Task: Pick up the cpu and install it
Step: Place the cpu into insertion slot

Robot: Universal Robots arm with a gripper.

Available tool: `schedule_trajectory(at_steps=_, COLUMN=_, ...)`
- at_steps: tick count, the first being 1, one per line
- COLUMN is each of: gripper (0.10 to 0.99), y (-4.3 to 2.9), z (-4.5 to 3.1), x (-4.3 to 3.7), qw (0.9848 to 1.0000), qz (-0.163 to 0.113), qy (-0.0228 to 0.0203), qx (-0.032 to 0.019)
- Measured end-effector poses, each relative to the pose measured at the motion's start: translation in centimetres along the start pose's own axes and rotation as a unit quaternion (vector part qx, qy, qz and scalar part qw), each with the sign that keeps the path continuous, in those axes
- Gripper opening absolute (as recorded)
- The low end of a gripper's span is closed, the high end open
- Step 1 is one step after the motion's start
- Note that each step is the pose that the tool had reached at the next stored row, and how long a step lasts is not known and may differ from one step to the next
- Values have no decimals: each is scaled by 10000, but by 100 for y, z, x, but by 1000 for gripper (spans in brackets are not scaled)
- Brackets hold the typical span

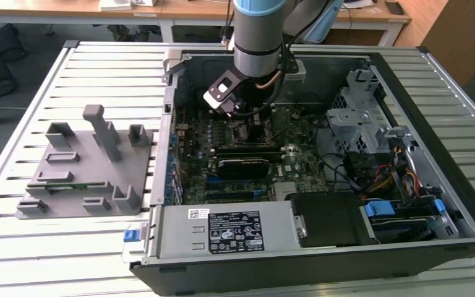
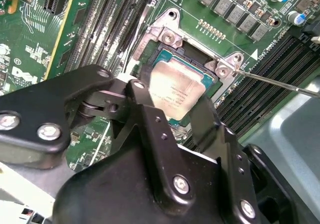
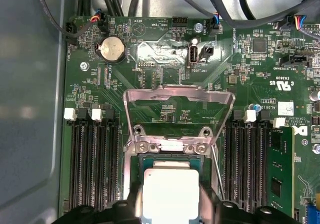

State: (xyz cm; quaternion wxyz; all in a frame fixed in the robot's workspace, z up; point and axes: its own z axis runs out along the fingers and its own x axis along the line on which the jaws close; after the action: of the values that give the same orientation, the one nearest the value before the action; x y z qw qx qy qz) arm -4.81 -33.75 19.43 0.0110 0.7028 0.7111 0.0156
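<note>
The cpu (image 3: 169, 189) — small flat silvery-grey square chip — sits clamped in your black end effector (image 3: 170, 200), squarely over the open motherboard socket (image 3: 131, 169).

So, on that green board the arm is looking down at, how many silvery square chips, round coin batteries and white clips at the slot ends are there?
In the first wrist view:
cpu: 1
coin battery: 1
white slot clips: 4
Total: 6
</note>
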Motion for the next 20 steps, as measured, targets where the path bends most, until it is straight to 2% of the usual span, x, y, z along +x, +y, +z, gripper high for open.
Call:
schedule_trajectory(at_steps=1, gripper=600, y=0, z=0, x=0, qw=10000, qz=0, qy=0, qx=0)
schedule_trajectory(at_steps=7, gripper=600, y=0, z=-7, x=-1, qw=10000, qz=0, qy=-2, qx=1)
schedule_trajectory(at_steps=13, gripper=588, y=3, z=-95, x=0, qw=10000, qz=0, qy=-2, qx=1)
schedule_trajectory(at_steps=15, gripper=463, y=5, z=-124, x=0, qw=10000, qz=0, qy=-2, qx=4)
schedule_trajectory(at_steps=16, gripper=463, y=5, z=-134, x=0, qw=10000, qz=0, qy=-2, qx=5)
schedule_trajectory(at_steps=18, gripper=345, y=7, z=-153, x=0, qw=10000, qz=0, qy=-1, qx=8)
schedule_trajectory(at_steps=19, gripper=345, y=7, z=-160, x=0, qw=10000, qz=1, qy=-2, qx=9)
schedule_trajectory(at_steps=20, gripper=290, y=8, z=-167, x=0, qw=10000, qz=1, qy=-2, qx=10)
